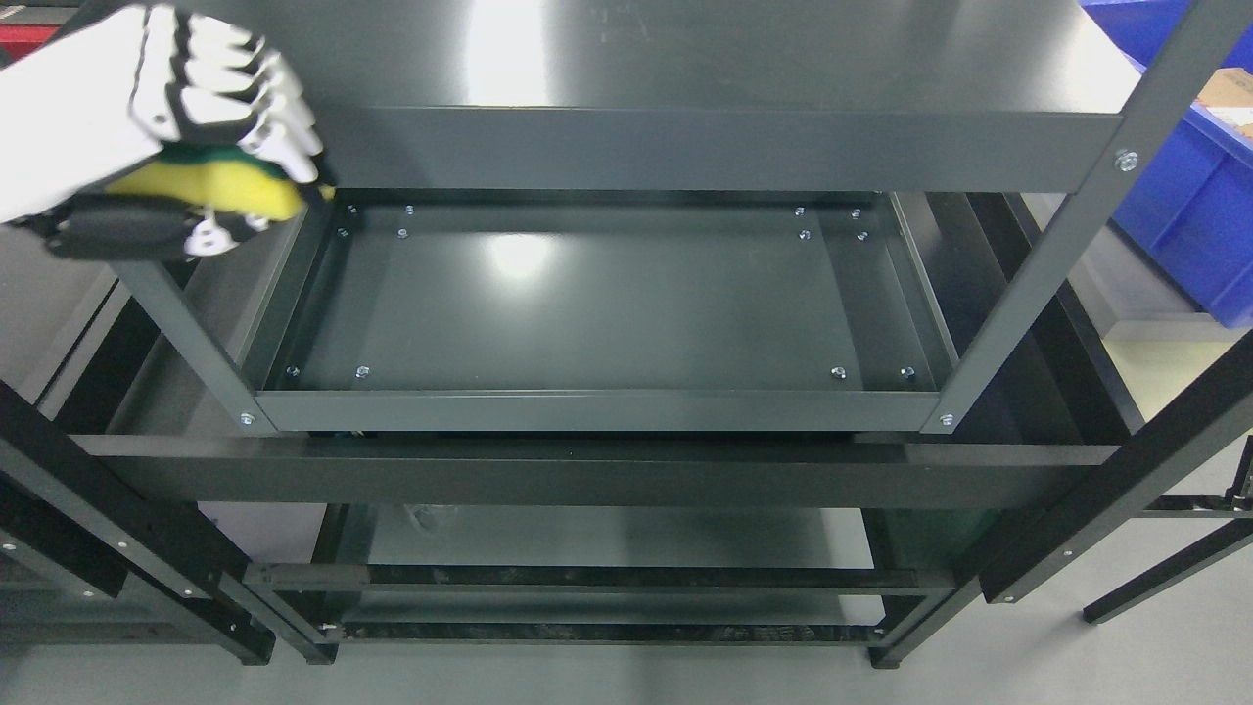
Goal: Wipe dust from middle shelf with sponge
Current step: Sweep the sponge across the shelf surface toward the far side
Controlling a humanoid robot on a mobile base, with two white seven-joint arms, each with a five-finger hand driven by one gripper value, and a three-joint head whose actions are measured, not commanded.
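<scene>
A: Far left, upper corner. Left hand enters from the picture's left on a white forearm, knuckles up, back of the hand toward the camera.

B: Finger state?

A: Curled down over a sponge, thumb part dark and underneath. Firmly closed around it. Sponge is yellow with a green scouring layer on top; its yellow end pokes out past the fingertips toward the right.

B: Where is that relative to the rack?

A: Just beside the front-left upright post, below the front lip of the top shelf. Sponge tip sits over the back-left corner of the middle shelf. Whether it touches the shelf, can't tell from this angle.

B: Moving right?

A: Middle shelf is a dark grey metal tray with a raised rim, bolts near its four corners, a glare patch left of its centre. Below it, a lower shelf, partly in shadow.

B: Right side?

A: Front-right upright post slanting up to the top shelf's right corner. Beyond it, a blue bin at the far right edge. Grey floor under everything.
</scene>
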